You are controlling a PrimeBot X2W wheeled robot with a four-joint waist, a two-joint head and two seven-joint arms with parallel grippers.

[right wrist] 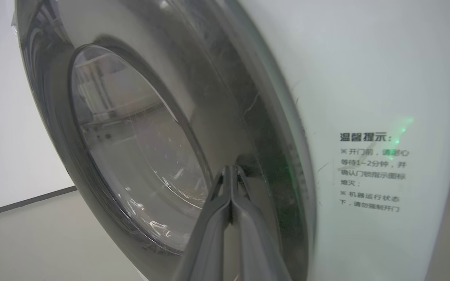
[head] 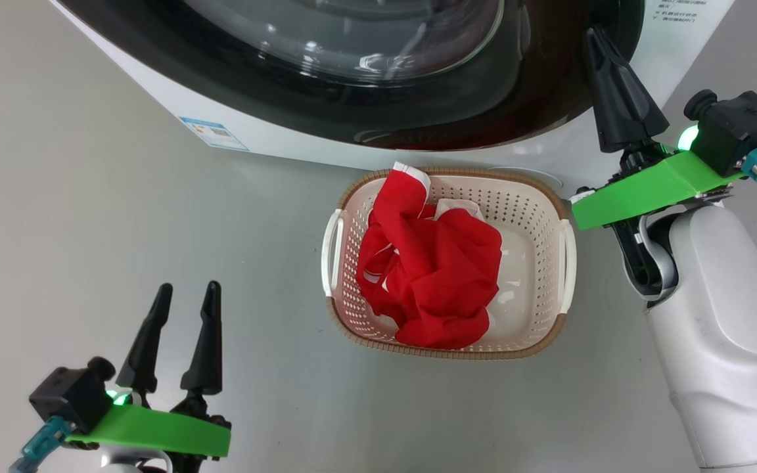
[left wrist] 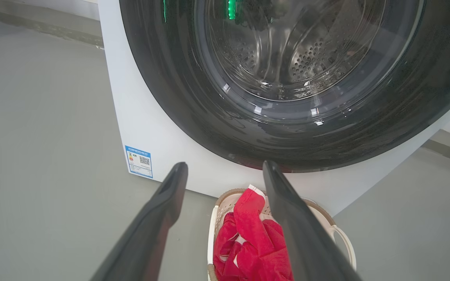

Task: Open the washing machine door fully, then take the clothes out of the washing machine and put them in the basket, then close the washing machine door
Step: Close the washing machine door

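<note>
My right pincer (head: 594, 36) has its two long dark fingers pressed together with nothing between them, reaching up to the right side of the large round washing machine door with its wide glossy black rim and bulging glass window (head: 418, 112). In the right wrist view the joined tips meet their own reflection on that rim, so they look to be touching it, close to where the rim ends against the big white boxy washing machine (right wrist: 365, 78). The door lies flat against the machine's front, and the perforated steel drum (left wrist: 307, 58) shows through the glass. My left pincer (head: 188, 289) sits low at the left with its fingers spread and empty, well apart from the door and to the left of the small cream perforated plastic basket with a brown woven-look rim (head: 457, 355). That basket stands on the plain grey floor (head: 89, 230) just in front of the machine, below the door and between my two arms. The bright red fabric clothes with white trim (head: 437, 269) lie bunched inside it, toward its left half, one end draped up against the rim nearest the machine. A small blue printed label (head: 213, 133) sits on the machine's lower left front, and black printed text (right wrist: 371, 171) marks the white panel just right of the door. Nothing stands between the right pincer and the rim.
</note>
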